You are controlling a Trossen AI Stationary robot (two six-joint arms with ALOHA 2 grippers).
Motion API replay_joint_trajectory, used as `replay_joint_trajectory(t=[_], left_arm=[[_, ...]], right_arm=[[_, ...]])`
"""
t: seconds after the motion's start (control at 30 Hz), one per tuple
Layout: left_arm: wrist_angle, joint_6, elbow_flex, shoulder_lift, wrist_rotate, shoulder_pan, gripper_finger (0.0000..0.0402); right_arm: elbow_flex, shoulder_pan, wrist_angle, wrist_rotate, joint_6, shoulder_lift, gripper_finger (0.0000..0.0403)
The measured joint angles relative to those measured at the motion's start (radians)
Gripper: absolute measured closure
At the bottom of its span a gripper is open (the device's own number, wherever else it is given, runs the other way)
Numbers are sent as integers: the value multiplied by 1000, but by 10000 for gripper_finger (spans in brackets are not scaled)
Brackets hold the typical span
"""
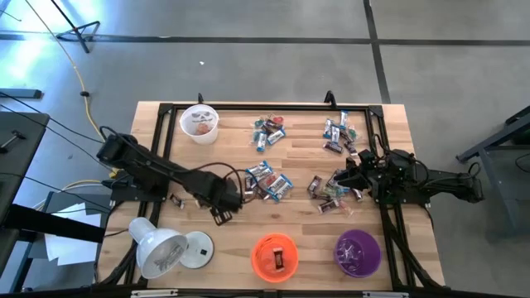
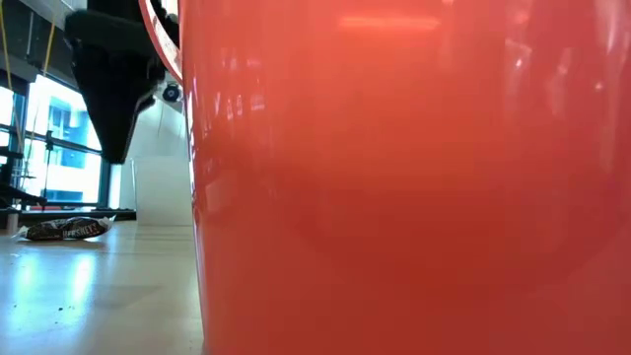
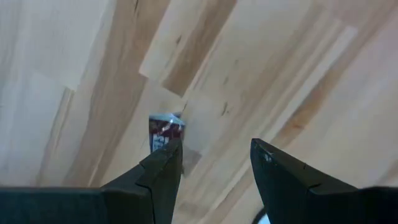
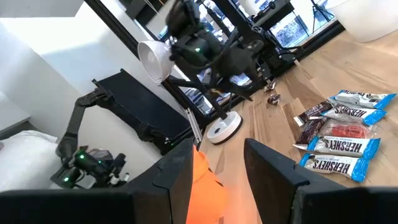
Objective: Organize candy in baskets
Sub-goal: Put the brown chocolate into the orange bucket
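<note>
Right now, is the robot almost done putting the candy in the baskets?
Not nearly. The orange basket holds a dark bar, and the white basket and purple basket each seem to hold something. Most candy lies loose on the table. The left gripper is open, empty, above the wood beside one bar. The right gripper sits by the right-hand pile, holding nothing visible.

Two dark jointed arms, black wedge-shaped fingers [image 3: 163, 177]

Three baskets: white [image 1: 199, 122] at 11 o'clock, orange [image 1: 274, 256] at 6, purple [image 1: 358, 252] at 5. Two robot arms, one lamp [image 1: 160, 251], candy bars [image 1: 269, 132] uncountable.
</note>
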Motion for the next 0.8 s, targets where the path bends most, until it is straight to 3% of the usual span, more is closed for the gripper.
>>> replay_joint_trajectory(t=[0.43, 0.8], left_arm=[[223, -71, -362, -206, 38, 52, 220], [454, -136, -534, -215, 32, 52, 219]], right_arm=[[0, 0, 0, 0, 0, 0, 265], [0, 0, 0, 0, 0, 0, 265]])
